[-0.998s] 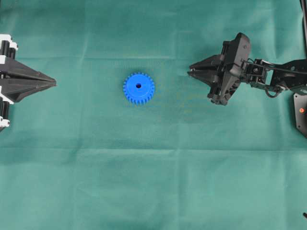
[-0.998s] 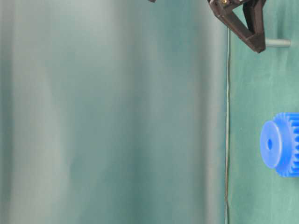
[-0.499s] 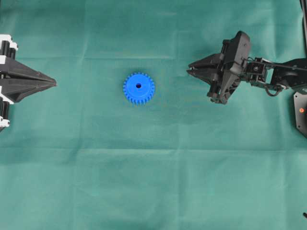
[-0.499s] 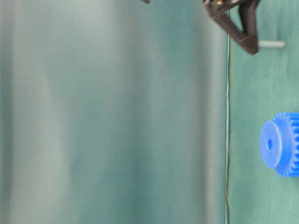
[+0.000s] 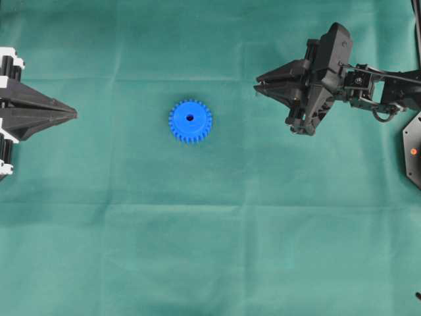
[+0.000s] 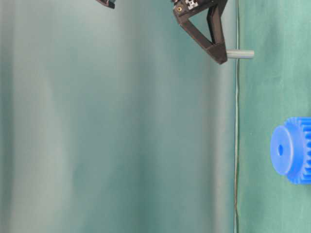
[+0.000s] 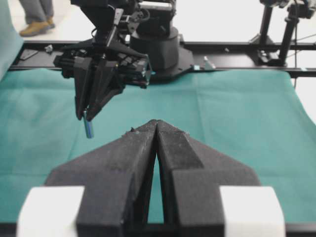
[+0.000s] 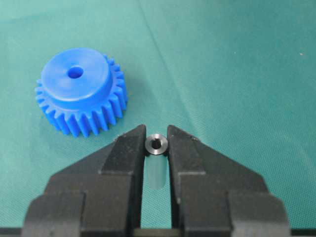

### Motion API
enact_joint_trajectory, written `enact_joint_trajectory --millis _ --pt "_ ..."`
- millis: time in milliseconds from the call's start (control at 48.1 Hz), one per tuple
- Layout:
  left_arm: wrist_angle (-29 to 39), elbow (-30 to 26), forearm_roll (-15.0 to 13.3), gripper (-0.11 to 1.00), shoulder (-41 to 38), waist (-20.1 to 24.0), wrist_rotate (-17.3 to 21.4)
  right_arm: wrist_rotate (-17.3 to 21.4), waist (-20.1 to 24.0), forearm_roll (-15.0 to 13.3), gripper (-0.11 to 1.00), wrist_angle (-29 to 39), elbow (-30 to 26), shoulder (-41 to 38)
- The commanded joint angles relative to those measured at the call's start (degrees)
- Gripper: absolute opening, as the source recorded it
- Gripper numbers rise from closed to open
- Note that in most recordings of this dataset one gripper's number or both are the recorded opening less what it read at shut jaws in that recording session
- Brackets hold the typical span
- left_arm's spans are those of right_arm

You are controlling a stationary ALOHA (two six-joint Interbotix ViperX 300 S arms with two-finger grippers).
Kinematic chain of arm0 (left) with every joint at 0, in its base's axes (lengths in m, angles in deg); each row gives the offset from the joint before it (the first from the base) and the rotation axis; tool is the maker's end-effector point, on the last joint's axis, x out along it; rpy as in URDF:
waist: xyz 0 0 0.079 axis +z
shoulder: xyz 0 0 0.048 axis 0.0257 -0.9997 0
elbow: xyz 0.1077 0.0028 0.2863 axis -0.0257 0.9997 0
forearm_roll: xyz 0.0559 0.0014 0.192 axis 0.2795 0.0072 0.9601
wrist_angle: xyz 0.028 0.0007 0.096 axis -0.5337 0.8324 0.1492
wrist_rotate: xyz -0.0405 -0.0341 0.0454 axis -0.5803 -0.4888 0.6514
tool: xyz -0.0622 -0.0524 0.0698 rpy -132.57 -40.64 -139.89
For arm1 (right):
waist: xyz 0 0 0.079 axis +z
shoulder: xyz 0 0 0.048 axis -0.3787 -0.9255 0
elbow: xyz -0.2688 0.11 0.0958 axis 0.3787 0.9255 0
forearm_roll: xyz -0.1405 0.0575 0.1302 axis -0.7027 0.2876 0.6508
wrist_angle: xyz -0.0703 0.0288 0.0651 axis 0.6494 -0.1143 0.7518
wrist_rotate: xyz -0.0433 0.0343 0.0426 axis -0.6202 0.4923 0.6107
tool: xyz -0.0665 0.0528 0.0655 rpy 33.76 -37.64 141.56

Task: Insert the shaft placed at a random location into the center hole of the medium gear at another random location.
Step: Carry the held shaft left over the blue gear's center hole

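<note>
Right gripper (image 8: 156, 143) clamped on the shaft (image 8: 156, 144), hanging vertical, ready to drop into the medium gear (image 8: 79, 91). Left gripper (image 7: 156, 129) parked, fingers together.

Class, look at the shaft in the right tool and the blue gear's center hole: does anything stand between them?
Nothing visible does. The right tool holds the shaft above the green cloth, and only bare cloth lies between it and the medium gear. Its center hole faces up, uncovered. The left tool stays off to the side.
</note>
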Motion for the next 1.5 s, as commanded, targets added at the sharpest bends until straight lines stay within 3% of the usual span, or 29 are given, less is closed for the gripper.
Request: enact_joint_trajectory --millis 0,333,956,1476 --pt "-0.26 -0.70 0.18 0.00 -0.35 -0.09 0.00 -1.05 -0.18 -0.09 0.13 0.26 -1.32 1.05" --pt "-0.26 -0.70 0.18 0.00 -0.35 -0.09 -0.09 -0.88 0.79 0.09 0.13 0.00 -3.08 -0.44" --pt "-0.26 -0.62 0.18 0.00 -0.44 0.00 0.00 -0.79 6.77 0.26 0.13 3.34 -18.72 -11.25" --pt "0.18 -0.62 0.18 0.00 -0.44 -0.09 -0.09 -0.70 7.65 0.26 0.13 3.78 -23.55 -15.64"
